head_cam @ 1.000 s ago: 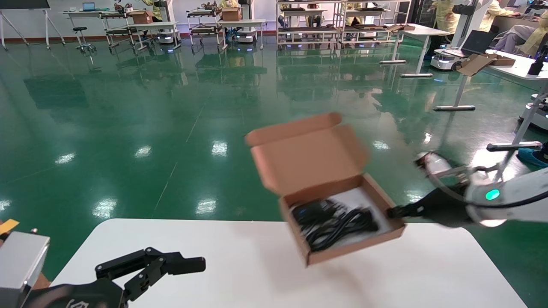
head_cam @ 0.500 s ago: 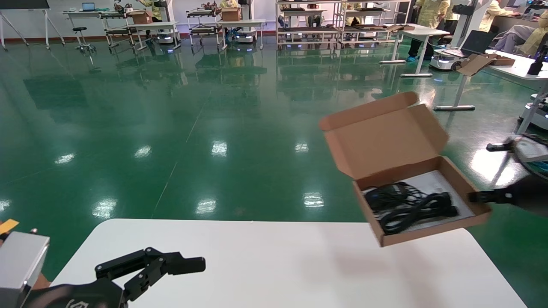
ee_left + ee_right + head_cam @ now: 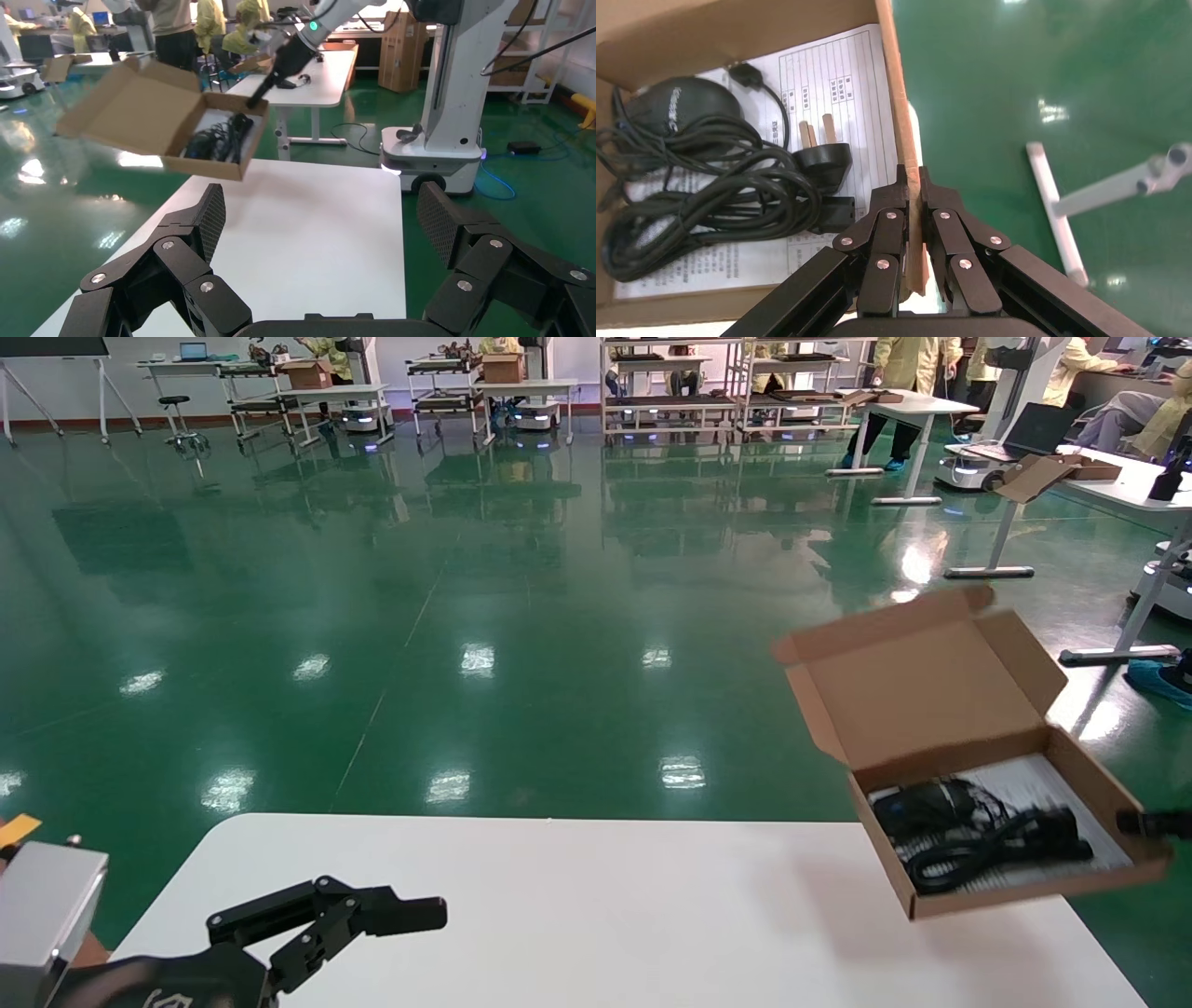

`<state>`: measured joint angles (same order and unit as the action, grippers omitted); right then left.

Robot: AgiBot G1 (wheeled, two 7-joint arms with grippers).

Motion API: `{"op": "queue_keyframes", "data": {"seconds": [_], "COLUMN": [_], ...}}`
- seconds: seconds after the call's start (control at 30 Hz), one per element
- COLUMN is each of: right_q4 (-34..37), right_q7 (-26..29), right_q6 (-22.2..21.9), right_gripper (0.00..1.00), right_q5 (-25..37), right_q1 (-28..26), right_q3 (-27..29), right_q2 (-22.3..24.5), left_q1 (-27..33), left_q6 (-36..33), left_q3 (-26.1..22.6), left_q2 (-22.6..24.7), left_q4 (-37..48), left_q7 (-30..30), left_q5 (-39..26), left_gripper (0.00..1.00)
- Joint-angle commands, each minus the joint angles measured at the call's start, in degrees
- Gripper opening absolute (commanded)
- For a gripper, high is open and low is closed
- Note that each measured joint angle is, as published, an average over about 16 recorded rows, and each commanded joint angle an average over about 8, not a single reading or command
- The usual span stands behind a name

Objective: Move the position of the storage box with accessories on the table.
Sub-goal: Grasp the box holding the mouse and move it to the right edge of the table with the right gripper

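The storage box (image 3: 941, 682), brown cardboard with its lid up, hangs in the air over the table's (image 3: 596, 915) far right corner. It holds coiled black cables (image 3: 978, 845) on a white printed sheet (image 3: 1024, 780). My right gripper (image 3: 1150, 823) is shut on the box's right side wall (image 3: 898, 133); the cables (image 3: 708, 203) and sheet (image 3: 828, 77) show in the right wrist view. My left gripper (image 3: 372, 910) is open and empty over the table's near left part. The left wrist view shows the box (image 3: 158, 116) held far off above the table (image 3: 309, 239).
Green floor lies beyond the table's far and right edges. Distant desks, racks and people stand at the back. A white desk (image 3: 1131, 491) with a cardboard box stands to the far right.
My right gripper has carried the box from above the table's middle far edge to the right. The left arm has not moved.
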<state>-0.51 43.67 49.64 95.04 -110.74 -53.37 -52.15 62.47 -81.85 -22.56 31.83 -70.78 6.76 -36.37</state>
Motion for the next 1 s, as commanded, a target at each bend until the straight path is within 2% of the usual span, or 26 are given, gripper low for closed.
{"op": "queue_keyframes", "data": {"seconds": [0.03, 0.37, 0.73, 1.0], "right_q4": [0.38, 1.18, 1.15, 0.86], "right_q7": [-0.56, -2.19, -2.86, -3.92], "right_q6": [0.02, 0.66, 1.63, -0.77], "right_gripper": [0.0, 0.0, 0.0, 0.0], "right_q5": [-0.34, -1.92, -3.79, -4.58], "right_q1": [0.87, 5.01, 8.79, 11.55], "right_q3": [0.23, 1.35, 2.69, 3.26], "right_q2": [0.69, 3.38, 3.9, 3.83], "left_q1": [0.0, 0.0, 0.0, 0.0], "left_q6": [0.0, 0.0, 0.0, 0.0], "left_q3": [0.0, 0.0, 0.0, 0.0], "left_q2": [0.0, 0.0, 0.0, 0.0], "left_q4": [0.0, 0.0, 0.0, 0.0], "left_q7": [0.0, 0.0, 0.0, 0.0], "left_q5": [0.0, 0.0, 0.0, 0.0], "left_gripper": [1.0, 1.0, 1.0, 1.0]}}
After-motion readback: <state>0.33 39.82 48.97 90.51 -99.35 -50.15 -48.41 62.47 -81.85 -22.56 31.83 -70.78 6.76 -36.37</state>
